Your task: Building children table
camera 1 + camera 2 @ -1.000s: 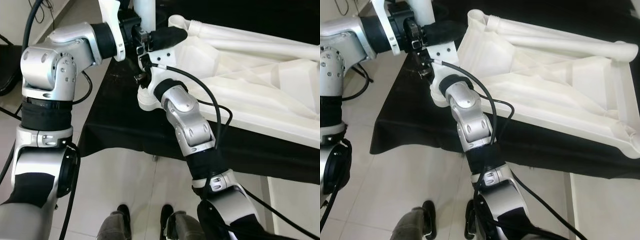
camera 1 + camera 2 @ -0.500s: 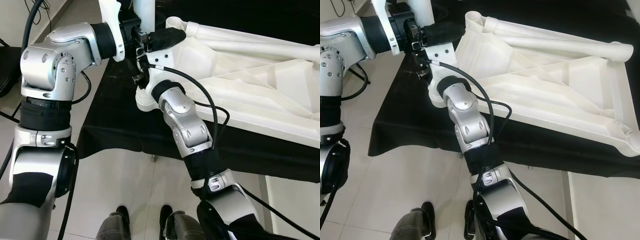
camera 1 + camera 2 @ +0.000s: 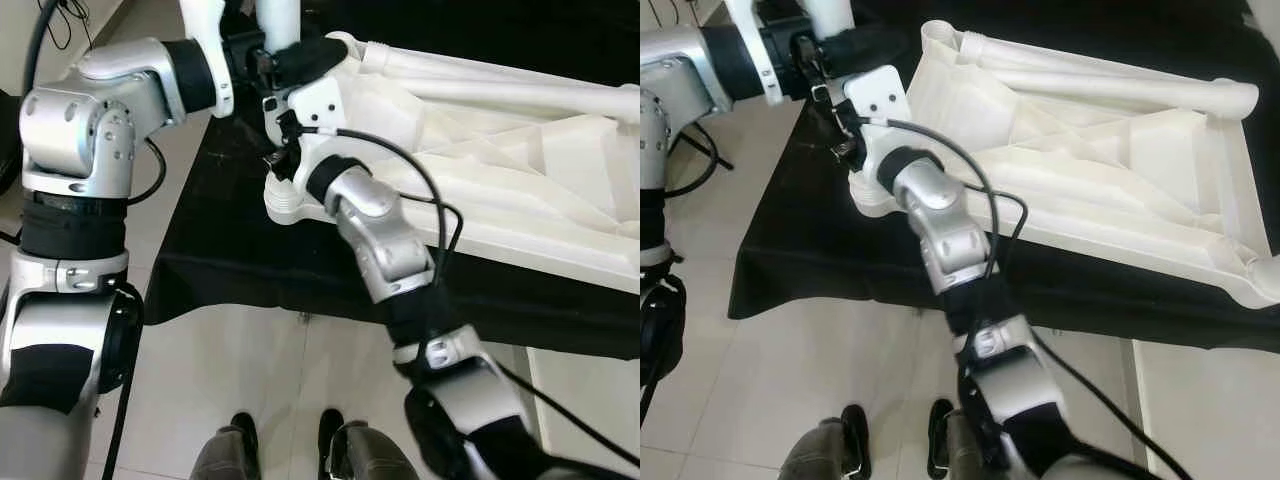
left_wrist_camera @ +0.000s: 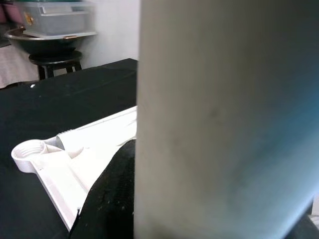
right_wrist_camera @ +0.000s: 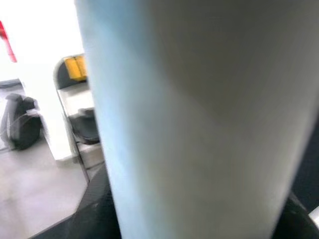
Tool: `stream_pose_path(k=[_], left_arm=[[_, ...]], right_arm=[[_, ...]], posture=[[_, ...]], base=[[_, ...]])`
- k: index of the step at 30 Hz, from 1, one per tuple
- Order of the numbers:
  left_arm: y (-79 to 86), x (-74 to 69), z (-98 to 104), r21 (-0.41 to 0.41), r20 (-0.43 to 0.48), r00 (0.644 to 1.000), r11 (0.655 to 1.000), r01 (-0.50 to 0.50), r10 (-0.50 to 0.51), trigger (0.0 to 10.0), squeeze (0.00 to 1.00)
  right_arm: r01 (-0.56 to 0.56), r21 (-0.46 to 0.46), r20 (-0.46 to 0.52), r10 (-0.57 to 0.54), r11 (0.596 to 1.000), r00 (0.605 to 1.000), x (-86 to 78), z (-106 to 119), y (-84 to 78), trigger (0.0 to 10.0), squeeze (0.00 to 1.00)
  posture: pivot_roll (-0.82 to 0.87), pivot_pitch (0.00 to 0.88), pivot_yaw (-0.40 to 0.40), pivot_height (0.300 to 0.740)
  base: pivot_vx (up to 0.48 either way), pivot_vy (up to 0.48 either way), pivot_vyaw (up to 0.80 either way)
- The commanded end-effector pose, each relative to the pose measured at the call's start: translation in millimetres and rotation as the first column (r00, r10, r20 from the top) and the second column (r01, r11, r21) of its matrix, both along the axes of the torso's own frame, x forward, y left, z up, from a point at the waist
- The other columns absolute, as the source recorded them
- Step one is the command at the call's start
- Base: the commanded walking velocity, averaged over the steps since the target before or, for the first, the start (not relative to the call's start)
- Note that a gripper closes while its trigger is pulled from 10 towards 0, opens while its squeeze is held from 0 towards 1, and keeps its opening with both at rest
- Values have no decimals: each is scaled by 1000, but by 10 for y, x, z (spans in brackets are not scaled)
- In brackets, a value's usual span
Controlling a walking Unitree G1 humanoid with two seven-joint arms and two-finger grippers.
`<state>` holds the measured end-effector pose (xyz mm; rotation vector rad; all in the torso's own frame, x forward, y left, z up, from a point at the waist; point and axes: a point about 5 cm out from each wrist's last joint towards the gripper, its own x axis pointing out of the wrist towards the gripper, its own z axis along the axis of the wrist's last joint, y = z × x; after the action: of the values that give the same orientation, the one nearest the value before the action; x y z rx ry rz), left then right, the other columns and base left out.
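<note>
A white plastic cylindrical table leg (image 3: 278, 18) stands upright, its long axis vertical, over the near-left corner of a white moulded plastic tabletop (image 3: 1110, 170). The tabletop lies upside down, its ribbed underside facing up, on a table draped in a black cloth (image 3: 230, 250). Its long side runs away to the robot's right. A round threaded socket (image 4: 27, 152) sits at its far-left corner, seen in the left wrist view beside the leg. More white tubular legs (image 3: 1110, 88) lie along the tabletop's far edge, pointing left to right.

The left gripper (image 3: 300, 58) reaches in from the left at the top of the head views, its black fingers (image 3: 318, 52) wrapped against the leg and held well above the tabletop's corner; they appear clenched on the leg. In the left wrist view the leg rises as a broad pale column (image 4: 224, 119) with one black finger (image 4: 112, 194) pressed to its side.

The right gripper (image 3: 285, 150) comes up from below, its wrist just beside the tabletop's left edge. In the right wrist view the leg (image 5: 194, 119) stands close before the camera between dark finger shapes (image 5: 97, 209), but I cannot tell whether those fingers are closed on it.

Beyond the cloth lies a pale tiled floor (image 3: 770, 360). A person's dark shoes (image 3: 240, 430) stand near the bottom of the view.
</note>
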<state>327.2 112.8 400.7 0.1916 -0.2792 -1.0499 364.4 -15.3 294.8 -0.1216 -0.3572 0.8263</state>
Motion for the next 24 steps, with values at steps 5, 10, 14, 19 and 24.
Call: stream_pose_path(k=[5, 10, 14, 19, 24], left_arm=[[-252, -166, -85, 64, -19, 977, 975, 213, -212, 0, 0], [-253, -172, -81, 63, -20, 976, 974, 217, -216, 0, 0], [-253, -179, -78, 63, -22, 975, 973, 223, -222, 0, 0], [-267, -190, -80, 65, -27, 971, 969, 238, -237, 0, 0], [-283, -203, -93, 67, -31, 967, 965, 253, -252, 0, 0]], right_arm=[[-282, -123, -39, 279, 951, 959, 46, -23, -70, 10000, 1000], [-329, -136, -28, 328, 935, 944, 65, 47, -77, 10000, 1000], [-386, -157, 1, 391, 909, 920, 62, 121, -46, 10000, 0], [-506, -175, -15, 512, 845, 859, 33, 152, 27, 0, 0], [-603, -221, -56, 607, 767, 793, -1, 106, 50, 0, 0]], posture=[[-113, 255, -67, 740], [-109, 260, -65, 740], [-105, 263, -63, 740], [-102, 267, -61, 740], [-106, 267, -61, 740]], base=[[0, 0, 0], [0, 0, 0], [0, 0, 0], [0, 0, 0], [0, 0, 0]])
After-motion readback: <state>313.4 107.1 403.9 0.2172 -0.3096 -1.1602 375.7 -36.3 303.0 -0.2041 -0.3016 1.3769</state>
